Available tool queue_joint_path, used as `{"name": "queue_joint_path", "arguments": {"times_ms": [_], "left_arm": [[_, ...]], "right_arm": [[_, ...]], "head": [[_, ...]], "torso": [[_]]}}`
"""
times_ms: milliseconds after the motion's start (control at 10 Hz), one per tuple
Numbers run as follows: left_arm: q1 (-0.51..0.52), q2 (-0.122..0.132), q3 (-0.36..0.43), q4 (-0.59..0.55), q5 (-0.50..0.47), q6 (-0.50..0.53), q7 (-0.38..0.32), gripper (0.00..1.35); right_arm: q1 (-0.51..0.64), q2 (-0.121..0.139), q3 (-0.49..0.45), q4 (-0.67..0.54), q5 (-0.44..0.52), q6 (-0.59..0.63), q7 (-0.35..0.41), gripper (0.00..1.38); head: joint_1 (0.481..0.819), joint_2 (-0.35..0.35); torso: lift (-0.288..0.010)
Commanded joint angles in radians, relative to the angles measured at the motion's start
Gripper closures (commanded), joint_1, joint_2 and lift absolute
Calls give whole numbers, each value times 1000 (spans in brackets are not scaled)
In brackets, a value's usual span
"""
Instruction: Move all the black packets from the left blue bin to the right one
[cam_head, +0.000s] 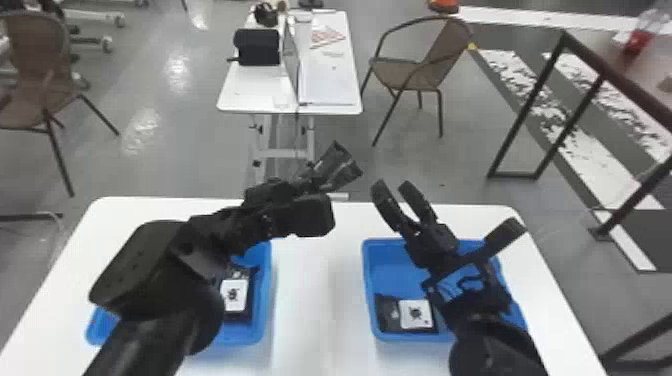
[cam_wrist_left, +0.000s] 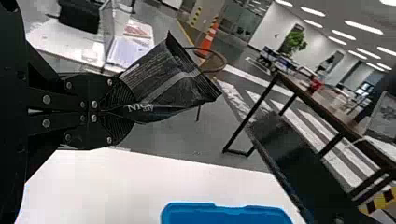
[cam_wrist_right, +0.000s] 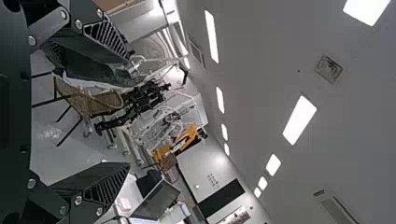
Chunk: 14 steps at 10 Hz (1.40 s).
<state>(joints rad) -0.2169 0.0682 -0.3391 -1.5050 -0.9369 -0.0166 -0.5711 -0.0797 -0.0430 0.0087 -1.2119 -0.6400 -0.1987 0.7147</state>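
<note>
Left gripper (cam_head: 316, 176) has one black packet (cam_wrist_left: 163, 79), right gripper (cam_head: 394, 187) is empty.
In the head view, the blue bin (cam_head: 265, 300) lies below and left of the left gripper, partly behind its arm, with a labelled packet (cam_head: 234, 296) inside. The left fingers are closed on their packet. The other bin (cam_head: 392, 255) is below the right gripper, whose fingers stand apart, and inside lies another packet (cam_head: 392, 315).

two blue bins (cam_head: 267, 300), at least three black packets (cam_head: 387, 316), some possibly hidden, two grippers (cam_head: 392, 186), two white tables (cam_head: 320, 300), two brown chairs (cam_head: 406, 73).
</note>
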Motion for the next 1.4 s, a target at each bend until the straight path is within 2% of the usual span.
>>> {"name": "queue_joint_path", "arguments": {"times_ms": [0, 100, 300, 400, 500, 600, 1100, 1200, 1300], "left_arm": [[-48, -10, -54, 51, 44, -17, 5, 1211], [-65, -19, -63, 78, 69, -25, 8, 1211], [-81, -21, -78, 101, 96, -34, 8, 1211], [-85, -22, -89, 107, 107, -37, 8, 1211], [-87, -25, -90, 112, 112, -40, 8, 1211], [-85, -27, -90, 114, 118, -40, 8, 1211], [-82, -28, -89, 117, 133, -49, 11, 1210], [-68, -34, -64, 117, 135, -68, 25, 1026], [-36, -44, -15, 114, 135, -68, 28, 611]], "right_arm": [[-37, 0, 13, 31, 10, -1, -1, 249], [-52, 2, 16, 34, 20, -1, -1, 249], [-80, 9, 16, 41, 57, -10, -6, 251], [-92, 9, 17, 57, 69, -11, -6, 401], [-101, 9, 16, 75, 71, -13, -9, 1023], [-94, 12, 16, 75, 66, -21, -40, 1265], [-100, 18, 16, 110, 45, -79, -49, 1274], [-101, 18, 16, 117, 37, -85, -49, 1274], [-106, 18, 10, 123, 28, -100, -55, 1274]], "head": [[695, -136], [695, -154], [695, -166], [693, -167], [689, -171], [689, -175], [691, -193], [690, -194], [689, -194]], "torso": [[0], [0], [0], [0], [0], [0], [0], [0], [0]]}}
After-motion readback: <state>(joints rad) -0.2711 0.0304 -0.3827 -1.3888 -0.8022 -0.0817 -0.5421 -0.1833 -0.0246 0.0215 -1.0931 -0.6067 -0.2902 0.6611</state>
